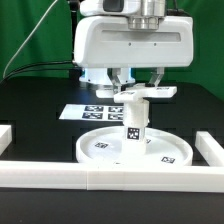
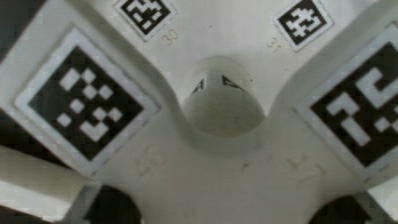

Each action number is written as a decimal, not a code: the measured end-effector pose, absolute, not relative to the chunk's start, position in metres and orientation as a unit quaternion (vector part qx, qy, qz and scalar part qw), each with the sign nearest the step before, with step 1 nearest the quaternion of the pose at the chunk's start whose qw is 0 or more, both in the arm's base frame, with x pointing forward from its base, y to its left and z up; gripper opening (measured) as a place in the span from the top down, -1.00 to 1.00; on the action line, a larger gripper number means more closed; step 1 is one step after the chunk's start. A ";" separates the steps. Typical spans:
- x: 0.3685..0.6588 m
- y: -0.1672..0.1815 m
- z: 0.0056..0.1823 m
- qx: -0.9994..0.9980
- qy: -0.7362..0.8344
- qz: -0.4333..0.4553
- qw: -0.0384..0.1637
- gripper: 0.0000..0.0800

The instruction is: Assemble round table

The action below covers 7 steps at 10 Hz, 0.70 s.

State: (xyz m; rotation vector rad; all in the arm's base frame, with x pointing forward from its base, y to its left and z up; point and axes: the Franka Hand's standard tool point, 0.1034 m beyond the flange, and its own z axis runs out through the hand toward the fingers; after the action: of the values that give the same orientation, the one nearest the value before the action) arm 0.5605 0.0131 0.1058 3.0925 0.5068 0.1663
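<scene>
On the exterior view's left of the round disc, a white rail lies on the black table, well apart from the disc. Behind the disc, and a bit toward the exterior view's left of it, the marker board lies flat. The round disc itself lies flat on the table, just behind the long front rail. In the middle of the disc the leg stands upright, with a black-and-white tag on its side. On top of the leg sits the cross piece, lying flat, up above the disc. My claw hangs over the middle of the disc, right above the cross piece. My two fingers come down near the middle of the cross piece, one toward each side of the disc. They squeeze the cross piece, so my claw is clenched. In the wrist view the cross piece fills almost the whole picture, so it is very near my claw. I see a round grey shape in its middle and square tags on its arms. On the exterior view's right of the disc a second white rail lies near the disc's rim.
</scene>
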 end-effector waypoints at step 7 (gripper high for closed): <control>0.560 0.018 0.105 0.998 -0.031 0.052 -0.019 -0.11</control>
State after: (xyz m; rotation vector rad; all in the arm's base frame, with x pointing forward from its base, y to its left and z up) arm 0.5597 0.0178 0.1053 3.1737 -0.0981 0.1638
